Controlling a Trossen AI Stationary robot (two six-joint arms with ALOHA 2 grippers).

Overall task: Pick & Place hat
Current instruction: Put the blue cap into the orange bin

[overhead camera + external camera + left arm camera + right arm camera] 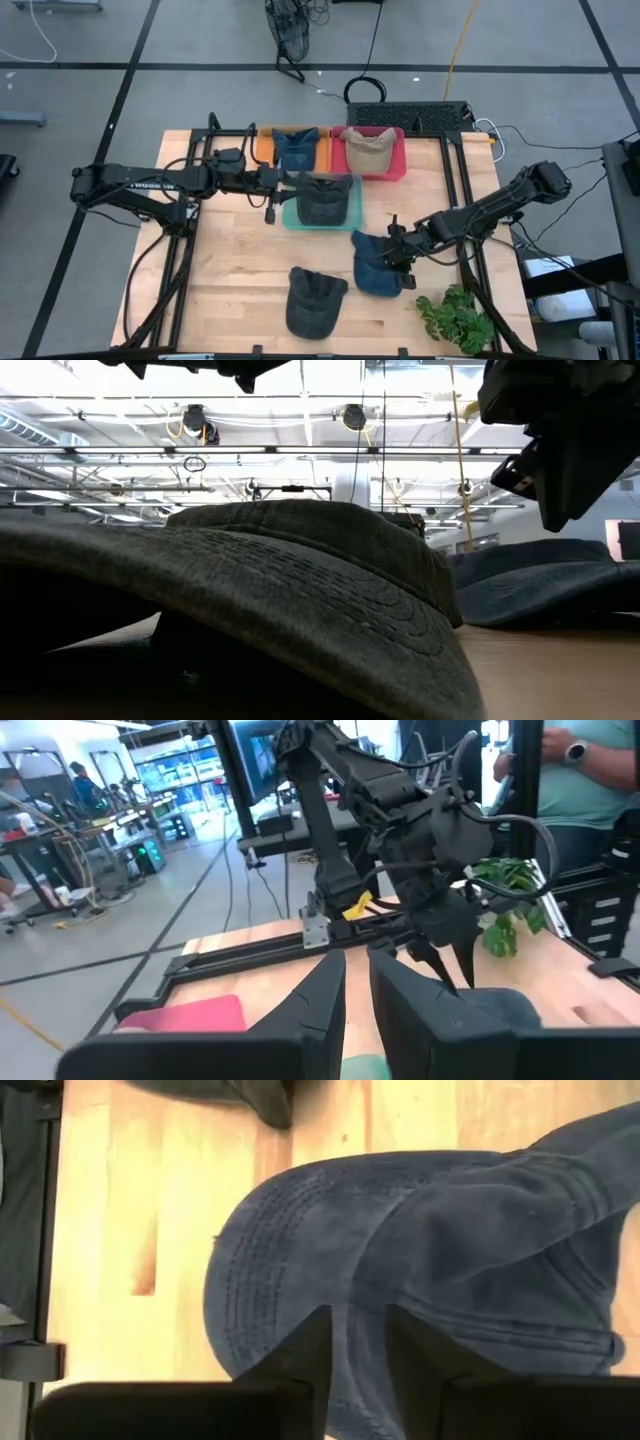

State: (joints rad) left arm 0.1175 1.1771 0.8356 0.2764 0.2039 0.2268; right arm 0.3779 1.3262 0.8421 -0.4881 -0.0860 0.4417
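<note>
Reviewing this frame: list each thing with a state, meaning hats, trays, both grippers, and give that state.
Blue hat: lying on bare table, under the right gripper.
Dark grey hat: lying on bare table, near front edge.
Green tray: holds a dark hat.
Orange tray: holds a blue hat.
Red tray: holds a tan hat.
Right gripper: fingers slightly apart, over the blue hat, not gripping.
Left gripper: nearly closed, empty, by the green tray.

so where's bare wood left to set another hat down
Bare wood: the front left, between the table's left edge and the dark cap; a smaller patch behind the plant. Crowded: the back row of bins, and mid-right, where the right gripper hovers over the blue cap.
</note>
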